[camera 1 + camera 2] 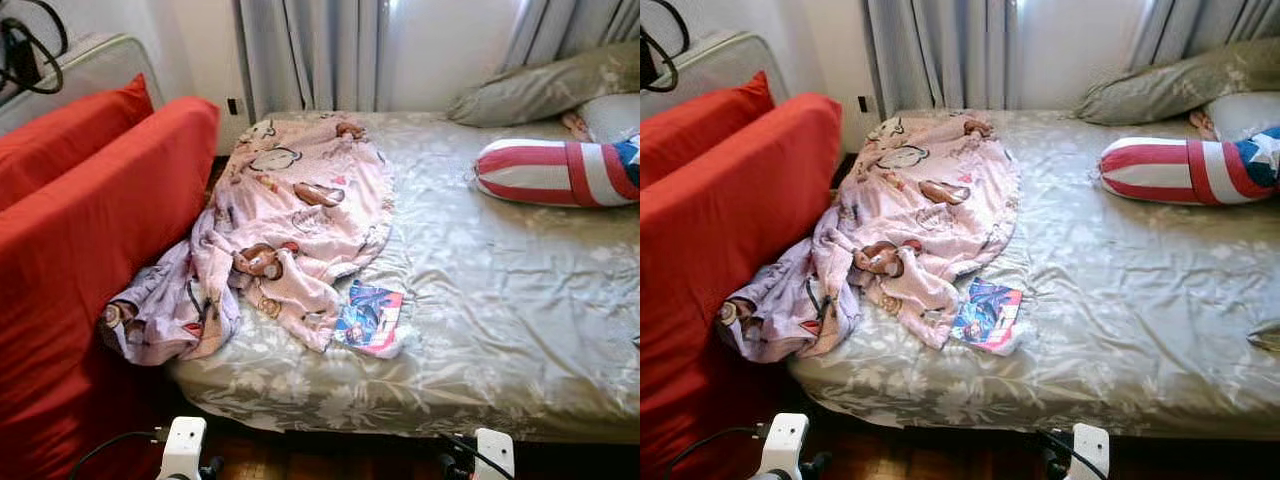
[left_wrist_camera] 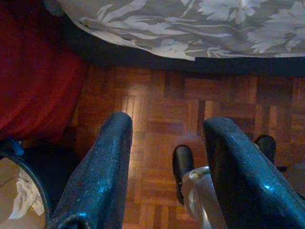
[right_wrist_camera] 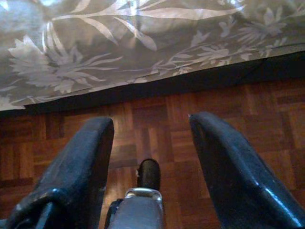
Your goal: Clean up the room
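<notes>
Pink blanket lay rumpled on bed | both grippers hung open, empty | best grasped at bunched edge

- The bedspread before me is silvery grey-green with a pale leaf and flower print.
- The crumpled blanket is soft pink, printed with brown bears and white cartoon figures; its hanging end looks lilac.
- The flat packet by the blanket is blue, red and pink.
- The bolster cushion has red and white stripes, with a white star on blue at one end.
- The sofa is bright orange-red.
- The curtains are grey.
- The parquet floor is reddish brown.
- My left gripper and right gripper have black fingers.
</notes>
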`<state>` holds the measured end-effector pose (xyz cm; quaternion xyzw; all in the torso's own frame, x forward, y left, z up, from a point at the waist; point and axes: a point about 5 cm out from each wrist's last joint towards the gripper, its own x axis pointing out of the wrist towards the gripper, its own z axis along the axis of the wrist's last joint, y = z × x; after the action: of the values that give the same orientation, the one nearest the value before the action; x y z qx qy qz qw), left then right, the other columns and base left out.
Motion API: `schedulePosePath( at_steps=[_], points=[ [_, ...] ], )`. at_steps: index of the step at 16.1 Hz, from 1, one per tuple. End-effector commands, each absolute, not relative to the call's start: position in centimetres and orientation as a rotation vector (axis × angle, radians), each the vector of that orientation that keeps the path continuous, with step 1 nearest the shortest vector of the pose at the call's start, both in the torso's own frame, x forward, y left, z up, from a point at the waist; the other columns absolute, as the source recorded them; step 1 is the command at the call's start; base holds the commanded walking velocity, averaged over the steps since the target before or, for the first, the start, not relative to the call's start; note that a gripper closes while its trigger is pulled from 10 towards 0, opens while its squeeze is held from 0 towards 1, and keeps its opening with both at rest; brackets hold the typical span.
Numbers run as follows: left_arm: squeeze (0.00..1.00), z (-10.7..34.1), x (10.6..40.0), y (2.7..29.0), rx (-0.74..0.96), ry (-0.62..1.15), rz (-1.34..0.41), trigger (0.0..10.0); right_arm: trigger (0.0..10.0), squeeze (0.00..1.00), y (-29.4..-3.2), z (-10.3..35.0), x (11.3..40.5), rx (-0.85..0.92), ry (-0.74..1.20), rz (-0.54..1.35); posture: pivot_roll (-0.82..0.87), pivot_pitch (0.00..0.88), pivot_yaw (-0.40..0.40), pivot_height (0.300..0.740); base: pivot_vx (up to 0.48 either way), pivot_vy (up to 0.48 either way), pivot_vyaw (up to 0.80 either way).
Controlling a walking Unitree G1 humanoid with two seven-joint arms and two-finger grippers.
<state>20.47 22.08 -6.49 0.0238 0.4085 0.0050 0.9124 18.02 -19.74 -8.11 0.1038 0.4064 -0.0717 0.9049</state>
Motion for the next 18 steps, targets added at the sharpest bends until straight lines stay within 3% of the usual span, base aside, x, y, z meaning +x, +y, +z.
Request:
schedulePosePath(
  at_steps=[1, 8, 13, 18],
  points=[
    [0.00, -6.40, 20.41, 22.62, 0.050, 0.841, 0.031, 10.0, 10.0, 0.00, -19.67, -8.10, 18.00, 0.202, 0.834, -0.139, 0.00, 0.045, 0.005, 0.740, 0.000, 0.000, 0.00],
    [0.00, -6.64, 20.00, 22.60, 0.042, 0.852, 0.036, 10.0, 10.0, 0.00, -19.51, -8.14, 17.94, 0.210, 0.832, -0.138, 0.00, 0.052, -0.001, 0.740, 0.000, 0.000, 0.76],
    [0.00, -6.64, 20.07, 22.44, 0.036, 0.850, 0.036, 10.0, 10.0, 0.00, -19.66, -8.04, 18.11, 0.196, 0.827, -0.136, 0.00, 0.054, -0.004, 0.740, 0.000, 0.000, 0.00],
    [0.00, -6.64, 20.09, 22.36, 0.023, 0.847, 0.037, 10.0, 10.0, 0.00, -19.46, -8.14, 17.96, 0.223, 0.830, -0.144, 0.00, 0.054, -0.007, 0.740, 0.000, 0.000, 0.58]
  ],
)
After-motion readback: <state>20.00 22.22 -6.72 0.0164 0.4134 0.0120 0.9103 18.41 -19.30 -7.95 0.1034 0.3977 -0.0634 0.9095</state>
